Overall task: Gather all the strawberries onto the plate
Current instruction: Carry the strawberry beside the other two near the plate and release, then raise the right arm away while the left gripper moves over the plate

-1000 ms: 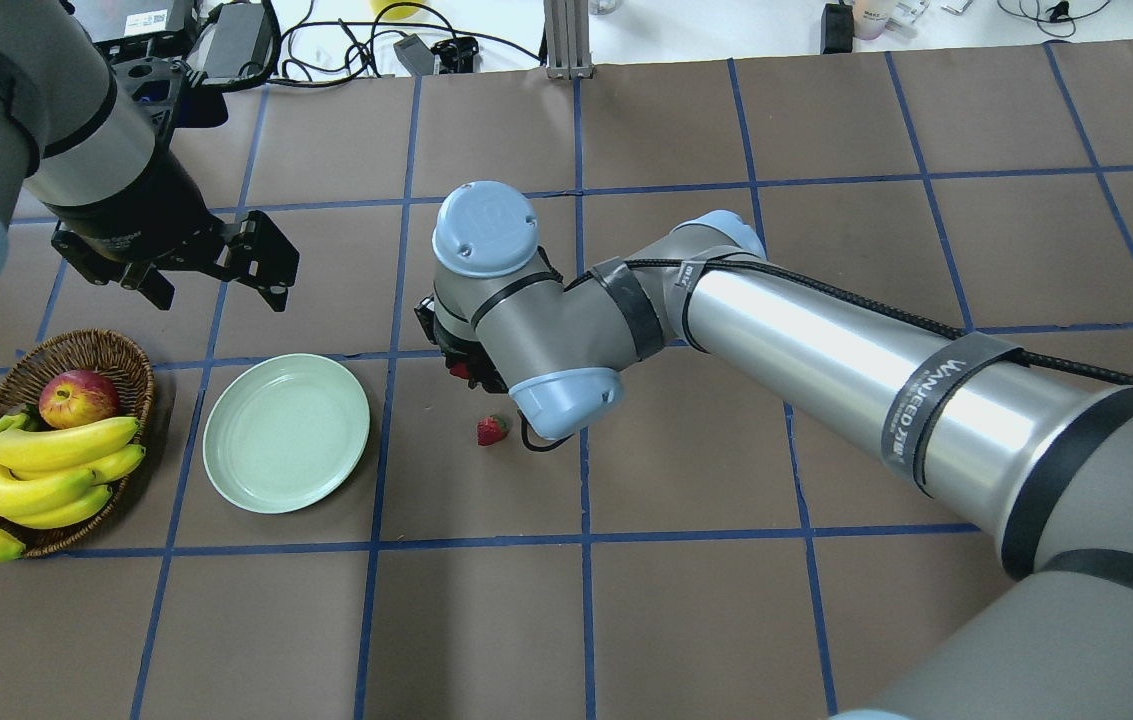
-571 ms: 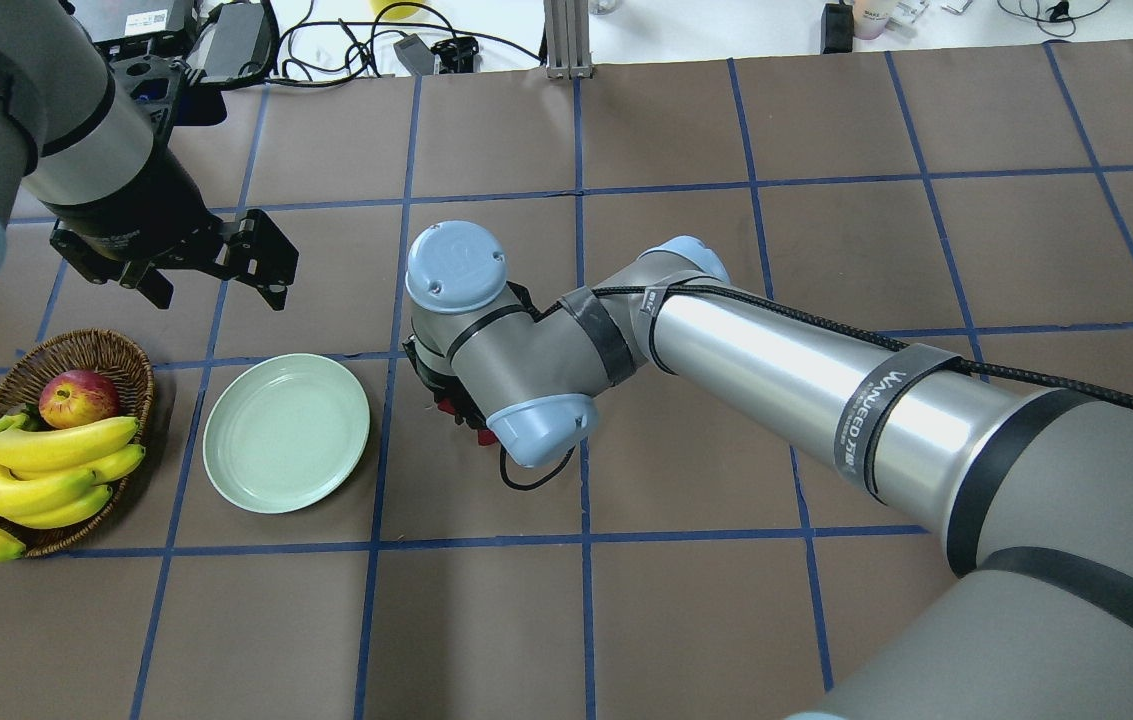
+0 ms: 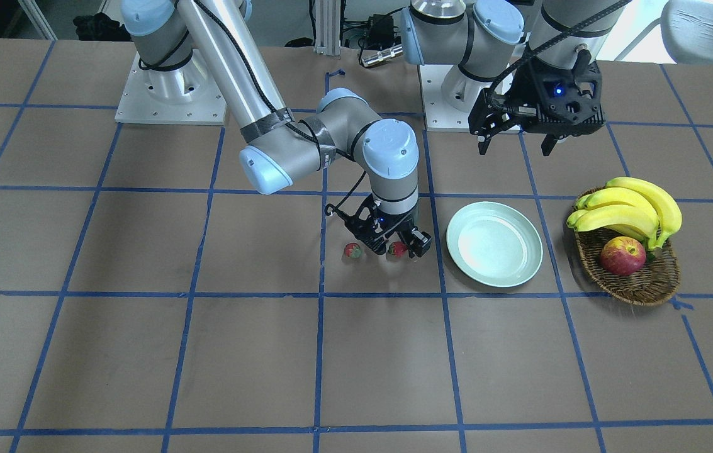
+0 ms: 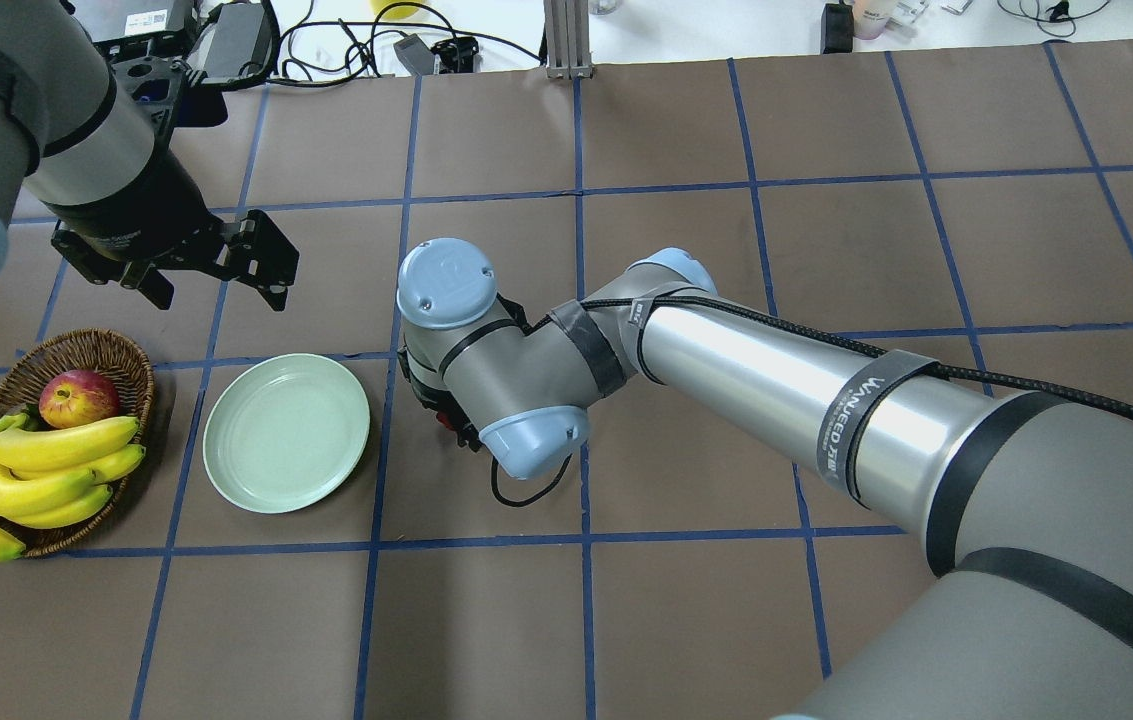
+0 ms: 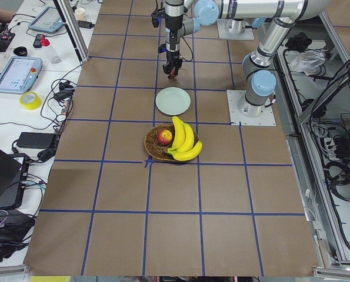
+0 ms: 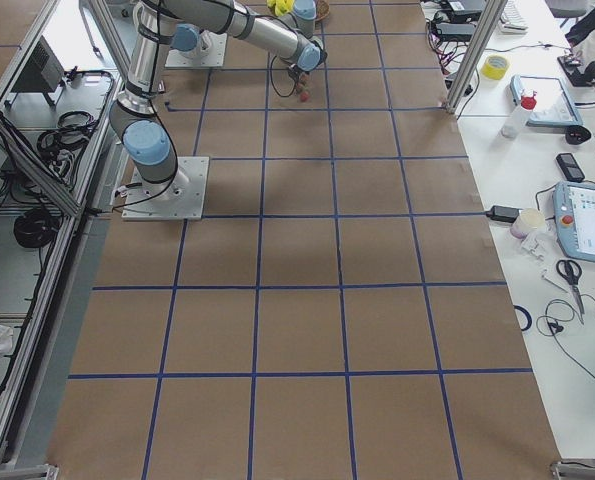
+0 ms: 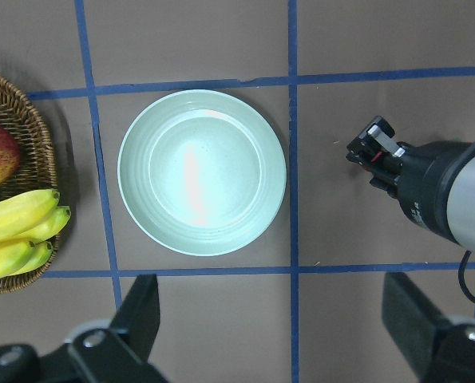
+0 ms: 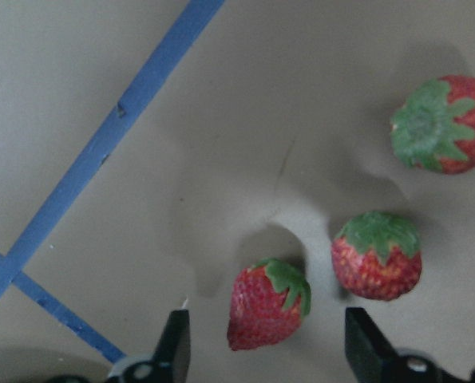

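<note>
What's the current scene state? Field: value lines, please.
plate: empty, on the table beside the basket
strawberries: three, all lying on the table, none on the plate
right gripper: open, low at the table, one strawberry between its fingertips, not clamped
left gripper: open, empty, raised near the plate
basket contents: bananas and an apple
task progress: no berry collected yet
</note>
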Robot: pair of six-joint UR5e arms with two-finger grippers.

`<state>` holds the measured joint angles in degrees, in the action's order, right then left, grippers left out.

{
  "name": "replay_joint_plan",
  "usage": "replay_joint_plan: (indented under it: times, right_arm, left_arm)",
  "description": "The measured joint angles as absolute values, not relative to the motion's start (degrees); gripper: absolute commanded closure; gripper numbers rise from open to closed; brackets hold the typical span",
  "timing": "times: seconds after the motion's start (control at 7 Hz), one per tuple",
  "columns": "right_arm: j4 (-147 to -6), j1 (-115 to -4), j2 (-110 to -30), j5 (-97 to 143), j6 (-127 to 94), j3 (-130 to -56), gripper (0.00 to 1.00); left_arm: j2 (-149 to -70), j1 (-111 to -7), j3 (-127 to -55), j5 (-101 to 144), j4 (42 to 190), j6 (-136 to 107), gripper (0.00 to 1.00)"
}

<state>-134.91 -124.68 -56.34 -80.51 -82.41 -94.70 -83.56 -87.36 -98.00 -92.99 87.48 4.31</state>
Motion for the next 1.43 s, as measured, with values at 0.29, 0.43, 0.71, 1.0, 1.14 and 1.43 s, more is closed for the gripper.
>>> replay_joint_plan:
  times: [0.29,0.43,0.71,1.0,1.14,1.43]
  right_arm:
    - [-133.2,-124.5,-58.2,-81.0,-80.3,-94.4,0.0]
    - [-128.6,-124.0,-60.7,-82.8,-75.9,-94.1,0.0]
    - [-117.8,-119.7,-67.1,-87.2,-61.7,-93.9,0.0]
    - [-106.1,-110.5,-75.1,-88.7,-43.9,-93.4,0.0]
    - [-101.9,-106.6,-78.3,-90.1,-35.6,-93.0,0.0]
    - [-98.9,-102.4,-82.9,-91.7,-24.9,-92.5,0.0]
  left_arm:
    - [-83.6,-87.3,-98.0,-93.0,87.5,4.3,0.0]
    - [-83.7,-87.2,-98.0,-93.0,87.5,4.3,0.0]
    - [-83.5,-87.3,-98.2,-93.2,88.0,4.2,0.0]
    - [-83.6,-87.4,-101.0,-93.1,88.2,4.1,0.0]
    - [-84.2,-87.4,-102.7,-93.0,87.4,3.7,0.0]
    - [-85.4,-87.4,-104.7,-92.4,84.7,1.1,0.0]
